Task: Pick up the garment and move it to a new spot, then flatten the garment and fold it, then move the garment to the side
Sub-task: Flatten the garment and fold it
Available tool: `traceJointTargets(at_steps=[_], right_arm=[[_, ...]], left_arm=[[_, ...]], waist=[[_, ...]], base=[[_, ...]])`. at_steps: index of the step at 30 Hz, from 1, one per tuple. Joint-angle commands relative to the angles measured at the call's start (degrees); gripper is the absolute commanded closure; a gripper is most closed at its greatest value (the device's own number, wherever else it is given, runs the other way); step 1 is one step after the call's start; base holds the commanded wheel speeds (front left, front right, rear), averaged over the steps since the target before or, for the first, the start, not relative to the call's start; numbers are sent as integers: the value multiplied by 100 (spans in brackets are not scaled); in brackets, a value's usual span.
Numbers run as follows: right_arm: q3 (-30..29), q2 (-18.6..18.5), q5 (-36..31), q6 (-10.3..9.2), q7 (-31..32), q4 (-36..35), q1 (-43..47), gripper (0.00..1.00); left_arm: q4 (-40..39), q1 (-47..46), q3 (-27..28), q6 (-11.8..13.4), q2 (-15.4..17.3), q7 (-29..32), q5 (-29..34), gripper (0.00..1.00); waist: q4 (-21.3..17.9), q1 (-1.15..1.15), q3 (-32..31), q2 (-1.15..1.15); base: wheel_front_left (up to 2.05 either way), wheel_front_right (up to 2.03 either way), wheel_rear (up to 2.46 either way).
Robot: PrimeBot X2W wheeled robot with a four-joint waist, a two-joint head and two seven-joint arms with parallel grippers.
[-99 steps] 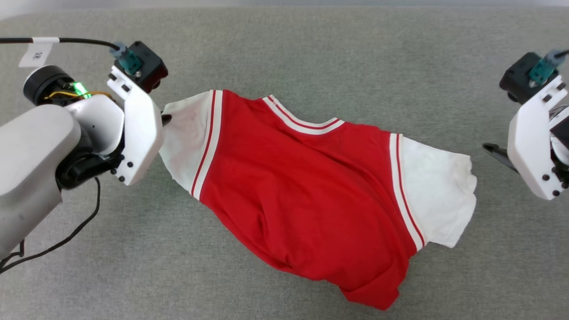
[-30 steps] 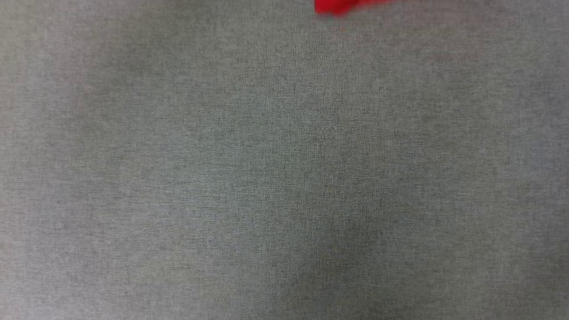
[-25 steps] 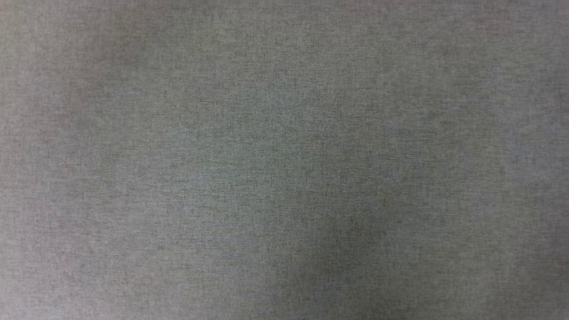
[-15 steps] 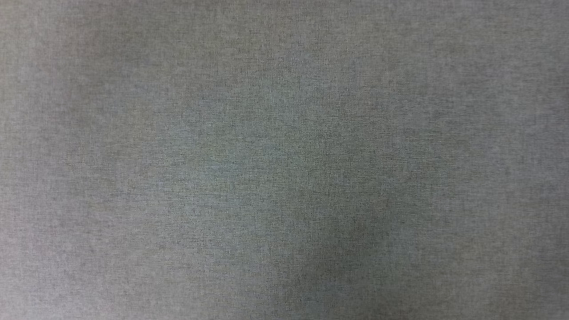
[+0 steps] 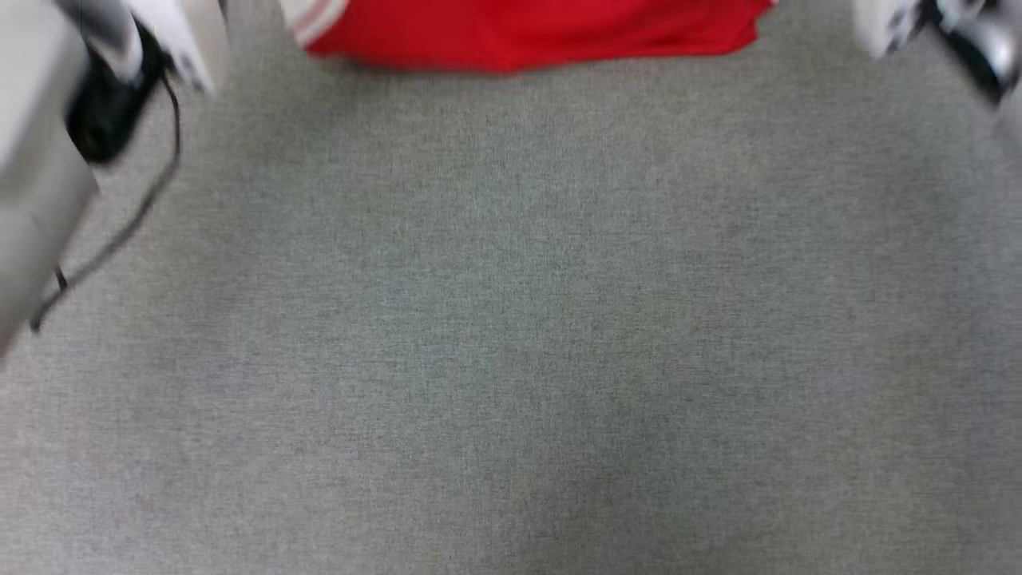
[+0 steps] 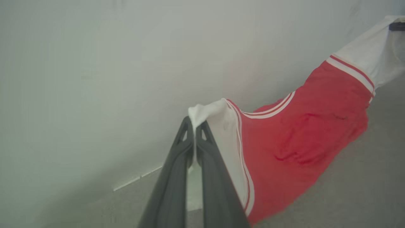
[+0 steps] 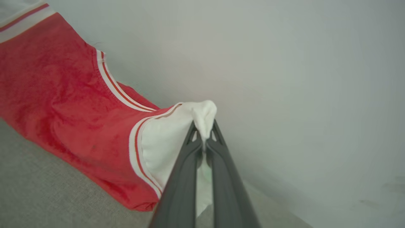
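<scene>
surface: grey woven cloth (image 5: 511,319), flat | background: plain pale wall (image 6: 95,63), behind the cloth

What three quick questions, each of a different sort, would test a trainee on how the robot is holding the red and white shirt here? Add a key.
1. True or false: the left arm's jaws are shut on a white sleeve of the garment.
2. Pick one. The right arm's jaws pinch: A) the red hem, B) the striped collar, C) the other white sleeve.
3. Fill in: the surface below the garment is ____ in colour.
Key: 1 true; 2 C; 3 grey.
</scene>
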Motion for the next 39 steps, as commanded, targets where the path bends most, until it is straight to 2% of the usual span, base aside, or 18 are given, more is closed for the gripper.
traceJointTargets(at_steps=[1,5,11,12,17,21,24,29,35,39], right_arm=[[108,-4,110,-8,-61,-44,307,100],[376,-170,407,-9,-292,-215,1094,100],[746,-631,828,-8,-537,-773,2225,100],[847,-971,1032,-9,-537,-1100,2812,100],[804,-1479,1334,-8,-522,-1614,3796,100],[636,-1833,1480,-8,-425,-2038,4652,100],[545,-1998,1480,-8,-361,-2277,5077,100],[80,-2303,1462,-8,-158,-2842,6173,100],[-671,-2450,1338,-8,205,-3439,7541,100],[-1181,-2462,1204,-8,535,-3832,8377,100]], left_arm=[[-44,313,-23,1,44,-88,-53,100],[-323,1321,-167,48,179,-210,-212,100],[-891,2778,-232,365,560,-316,-506,100],[-1239,3501,-251,570,798,-331,-653,100],[-1900,4554,-198,960,1140,-355,-911,100],[-2400,5301,-193,1282,1396,-363,-1061,100],[-2652,5635,-151,1434,1535,-365,-1120,100],[-3272,6505,6,1852,1818,-360,-1252,100],[-3813,7346,186,2206,2028,-361,-1385,100],[-4023,7674,251,2310,2137,-361,-1404,100]], waist=[[-23,0,-198,0],[-28,0,-534,0],[-112,0,-1111,0],[-154,0,-1403,0],[-208,0,-1801,0],[-229,0,-2114,0],[-245,0,-2239,0],[-282,0,-2478,0],[-242,0,-2649,0],[-186,0,-2680,0]], base=[[0,0,0],[0,0,0],[0,0,0],[0,0,0],[0,0,0],[0,0,0],[0,0,0],[0,0,0],[0,0,0],[0,0,0]])
